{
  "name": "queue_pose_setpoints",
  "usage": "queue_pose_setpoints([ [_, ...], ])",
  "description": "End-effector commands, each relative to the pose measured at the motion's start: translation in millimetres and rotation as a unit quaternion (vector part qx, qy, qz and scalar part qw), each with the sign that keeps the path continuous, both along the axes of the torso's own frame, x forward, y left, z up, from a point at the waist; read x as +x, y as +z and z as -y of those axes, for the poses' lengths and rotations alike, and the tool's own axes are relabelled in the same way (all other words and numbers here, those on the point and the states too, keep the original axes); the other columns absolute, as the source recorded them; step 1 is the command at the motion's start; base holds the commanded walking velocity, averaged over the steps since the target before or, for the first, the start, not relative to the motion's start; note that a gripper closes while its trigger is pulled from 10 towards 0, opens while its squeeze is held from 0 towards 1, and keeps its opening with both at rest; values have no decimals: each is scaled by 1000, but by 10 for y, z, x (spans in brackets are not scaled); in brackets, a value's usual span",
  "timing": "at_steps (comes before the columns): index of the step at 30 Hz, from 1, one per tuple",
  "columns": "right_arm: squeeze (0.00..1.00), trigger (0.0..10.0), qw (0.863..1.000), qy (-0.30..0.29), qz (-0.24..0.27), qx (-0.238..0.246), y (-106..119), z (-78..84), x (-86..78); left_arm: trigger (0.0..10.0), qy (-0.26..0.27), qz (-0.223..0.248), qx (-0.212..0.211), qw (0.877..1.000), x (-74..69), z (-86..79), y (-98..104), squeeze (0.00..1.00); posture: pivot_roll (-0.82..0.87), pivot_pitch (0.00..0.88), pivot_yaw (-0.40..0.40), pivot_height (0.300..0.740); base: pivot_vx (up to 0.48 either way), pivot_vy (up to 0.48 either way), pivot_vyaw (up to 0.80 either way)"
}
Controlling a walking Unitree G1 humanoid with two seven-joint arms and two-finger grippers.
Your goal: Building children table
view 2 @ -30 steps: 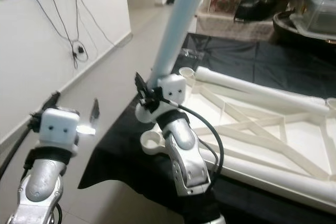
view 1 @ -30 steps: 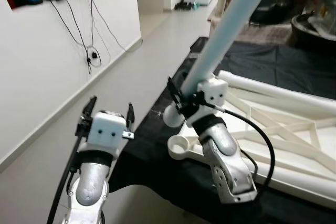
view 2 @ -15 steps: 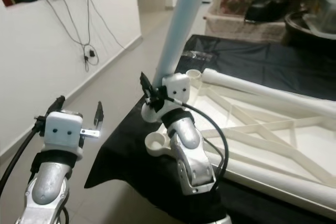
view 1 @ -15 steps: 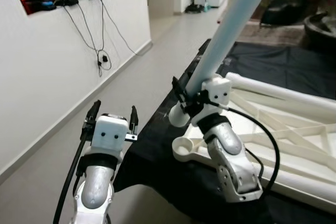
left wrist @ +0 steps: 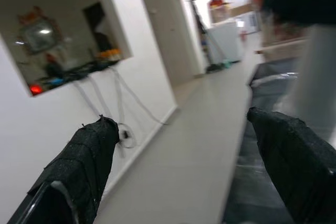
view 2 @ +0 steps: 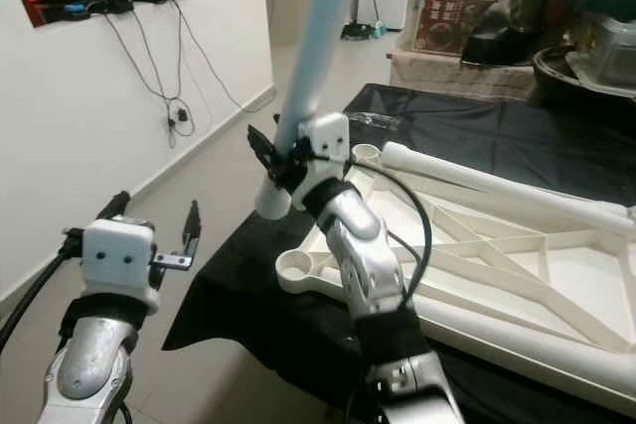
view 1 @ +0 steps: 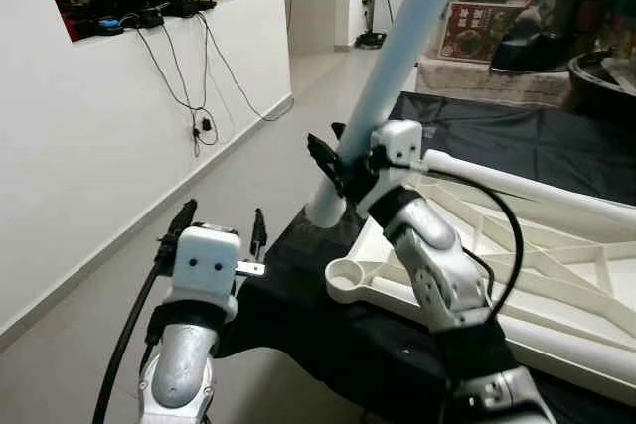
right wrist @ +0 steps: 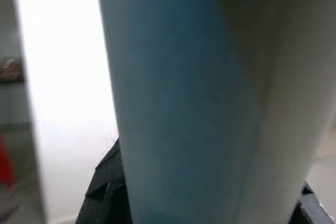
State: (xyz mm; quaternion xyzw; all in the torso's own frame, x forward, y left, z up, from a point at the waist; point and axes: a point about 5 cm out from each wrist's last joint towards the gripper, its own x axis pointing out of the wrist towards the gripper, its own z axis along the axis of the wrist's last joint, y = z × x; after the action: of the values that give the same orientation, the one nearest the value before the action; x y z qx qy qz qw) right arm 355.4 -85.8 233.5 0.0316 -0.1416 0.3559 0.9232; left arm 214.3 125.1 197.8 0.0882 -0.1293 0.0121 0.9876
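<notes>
Right end effector [view 1: 336,168] clamps tilted pale-blue leg [view 1: 383,76] beyond tabletop's [view 1: 556,275] corner.

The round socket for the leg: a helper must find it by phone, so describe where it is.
Start at the black cloth with the upturned white table frame on it. The socket is the open ring at the frame's corner nearest the robot, just below the right gripper; it is empty.

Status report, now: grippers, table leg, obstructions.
Right gripper shut on leg, held tilted, lower end above frame's corner socket. Left gripper open, holding nothing, beside the black cloth. Socket unobstructed.
</notes>
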Motion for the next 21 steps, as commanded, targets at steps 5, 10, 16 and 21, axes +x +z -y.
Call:
queue_pose_setpoints([
  [5, 0, 10000, 994, 101, -33, -14, 134, 139, 206, 10000, -53, -23, -23, 998, -128, 119, -10, 0, 47, 51, 8, 740, 0, 0, 0],
  [10, 0, 10000, 972, 227, -48, -19, 266, 248, 212, 10000, -88, -43, -36, 995, -246, 206, -17, 0, 61, 135, 18, 740, 0, 0, 0],
  [16, 0, 10000, 947, 314, -50, -46, 301, 361, 176, 10000, -100, -60, -37, 993, -312, 205, -38, 0, 72, 169, 22, 740, 0, 0, 0],
  [21, 0, 10000, 934, 349, -43, -60, 284, 431, 158, 10000, -103, -69, -36, 992, -373, 211, -28, 0, 92, 208, 26, 740, 0, 0, 0],
])
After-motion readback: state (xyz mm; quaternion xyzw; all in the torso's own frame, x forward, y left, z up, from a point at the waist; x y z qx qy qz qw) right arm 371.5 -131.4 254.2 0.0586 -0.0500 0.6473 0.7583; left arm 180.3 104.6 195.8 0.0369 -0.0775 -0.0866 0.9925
